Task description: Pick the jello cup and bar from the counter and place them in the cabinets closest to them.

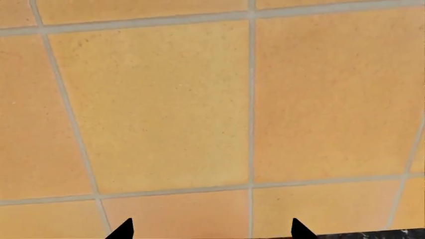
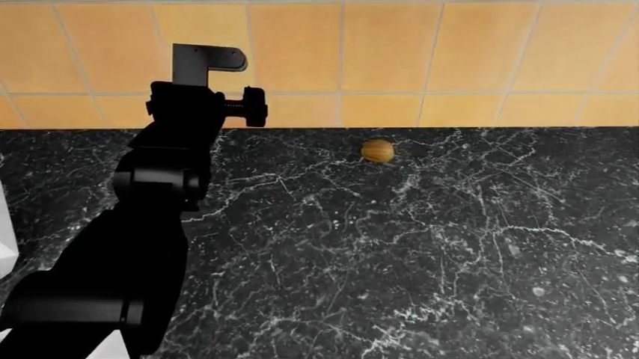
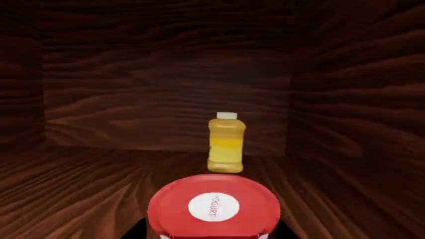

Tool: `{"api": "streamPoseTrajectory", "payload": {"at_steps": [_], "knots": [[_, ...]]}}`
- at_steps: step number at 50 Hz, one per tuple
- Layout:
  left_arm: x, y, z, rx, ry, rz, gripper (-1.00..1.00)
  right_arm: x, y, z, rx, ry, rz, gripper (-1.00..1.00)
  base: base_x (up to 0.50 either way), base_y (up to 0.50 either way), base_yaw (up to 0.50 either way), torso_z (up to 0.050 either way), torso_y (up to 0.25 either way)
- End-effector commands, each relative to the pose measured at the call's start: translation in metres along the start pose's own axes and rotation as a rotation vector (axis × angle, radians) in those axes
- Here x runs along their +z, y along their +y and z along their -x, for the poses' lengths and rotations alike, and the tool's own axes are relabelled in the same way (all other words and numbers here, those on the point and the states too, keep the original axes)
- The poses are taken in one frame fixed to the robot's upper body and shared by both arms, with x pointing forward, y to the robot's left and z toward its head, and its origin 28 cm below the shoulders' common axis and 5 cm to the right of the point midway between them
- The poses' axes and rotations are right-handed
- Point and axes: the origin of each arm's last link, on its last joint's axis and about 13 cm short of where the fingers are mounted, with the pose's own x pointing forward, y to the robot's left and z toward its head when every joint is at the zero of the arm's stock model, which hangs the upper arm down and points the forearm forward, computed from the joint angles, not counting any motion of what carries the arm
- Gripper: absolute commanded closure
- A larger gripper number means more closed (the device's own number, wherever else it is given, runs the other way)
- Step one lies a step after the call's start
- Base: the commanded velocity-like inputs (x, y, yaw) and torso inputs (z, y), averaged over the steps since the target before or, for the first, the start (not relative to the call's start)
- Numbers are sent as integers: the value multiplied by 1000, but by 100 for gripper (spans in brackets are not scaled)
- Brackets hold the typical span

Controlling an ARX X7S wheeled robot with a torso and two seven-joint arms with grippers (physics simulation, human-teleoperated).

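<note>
Jello cup [image 3: 213,206]: one, red, with a white round centre on its lid, inside a dark wooden cabinet [image 3: 99,99], between the right gripper's [image 3: 209,230] two black fingertips.
Right gripper: closed around the cup, from what shows at the picture's edge.
Yellow bottle [image 3: 226,143]: one, upright, behind the cup in the same cabinet.
Left gripper [image 1: 211,231]: two black fingertips set apart, nothing between them, facing the orange tiled wall [image 1: 166,99].
Counter [image 2: 399,247]: one black veined slab; one small orange-brown round thing [image 2: 378,150] sits near the wall.
Bar: none visible.
</note>
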Motion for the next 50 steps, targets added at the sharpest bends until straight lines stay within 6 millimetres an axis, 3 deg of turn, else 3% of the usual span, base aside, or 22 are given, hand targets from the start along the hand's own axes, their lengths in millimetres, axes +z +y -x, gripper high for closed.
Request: {"api": "streamPoseTrajectory", "payload": {"at_steps": [1,21,35,50], "knots": [[0,0,0,-4,0,-8,-100,-72,-13,-57,-86,421,21,-100,0,0,3,0,0],[0,-1,0,-8,-4,-19,-100,-50,-22,-46,-214,289,40,-100,8,1,1,0,0],[1,0,0,15,-15,-1,-100,-23,-8,-10,-169,160,98,-100,2,0,0,0,0],[13,1,-1,12,-47,72,-100,-5,0,14,-95,64,87,-100,0,-1,-1,0,0]]}}
